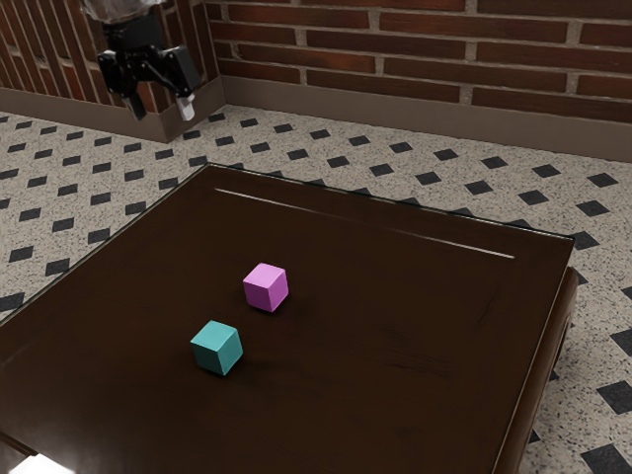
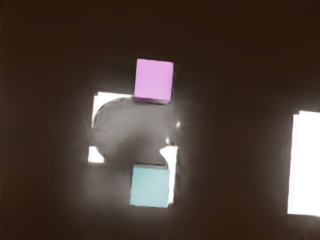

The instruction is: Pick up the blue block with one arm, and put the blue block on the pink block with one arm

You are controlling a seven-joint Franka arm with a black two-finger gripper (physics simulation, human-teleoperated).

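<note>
The hand (image 1: 158,99) hangs high above the table (image 1: 415,326), fingers spread and empty. The blue block (image 1: 216,347) rests on the table far below the hand, apparently almost straight beneath it. The pink block (image 1: 266,286) sits near the blue block without touching it. Reaching the blue block calls mainly for a long descent.

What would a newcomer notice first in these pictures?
Two small blocks stand out on the dark table: a pink block and a blue block, close but not touching. The black end effector hangs high at the exterior view's upper left, open and empty.
</note>
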